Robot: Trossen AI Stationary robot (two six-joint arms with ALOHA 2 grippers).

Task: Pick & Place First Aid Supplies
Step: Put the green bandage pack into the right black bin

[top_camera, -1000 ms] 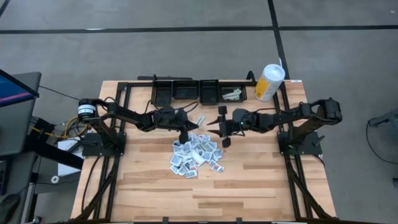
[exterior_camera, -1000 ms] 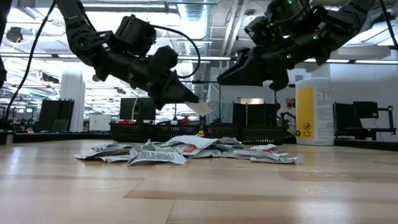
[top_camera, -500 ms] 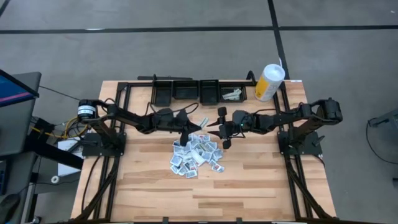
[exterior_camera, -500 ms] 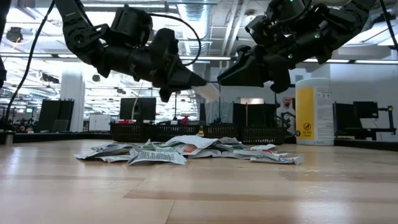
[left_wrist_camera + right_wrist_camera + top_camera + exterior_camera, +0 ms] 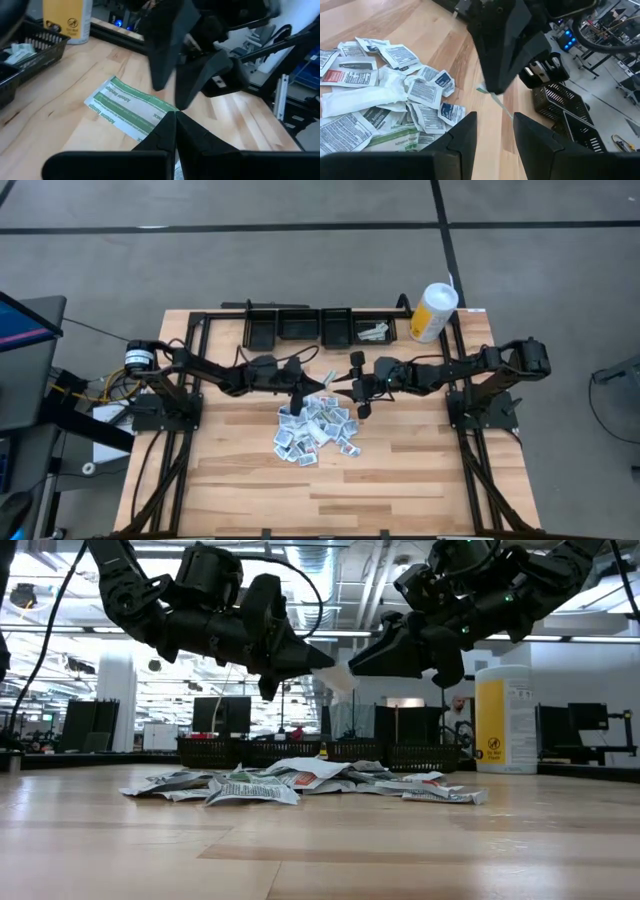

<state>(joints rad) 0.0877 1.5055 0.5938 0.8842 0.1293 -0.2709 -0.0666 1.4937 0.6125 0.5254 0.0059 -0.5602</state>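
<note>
The first aid supplies lie in a loose pile of small white packets mid-table, also in the low view and the right wrist view. My left gripper is shut on one green-striped packet above the pile's far side. Facing it, my right gripper is open. The packet's free end reaches toward the gap between the right fingers; I cannot tell whether they touch it. My left gripper pinches the green-striped packet by one end between its two fingers. The fingers lie level and come from the table's left. The packet is lifted clear of the pile and sticks out past the fingertips toward my right gripper.
A row of black baskets stands along the table's far edge, one holding a few packets. A tall white-and-yellow canister stands at the far right. Bare wood stretches in front of the pile.
My left gripper has risen a little and tipped from slanting downward to level, carrying the green-striped packet toward my right gripper. The packet's free end now stands close to the right fingers.
</note>
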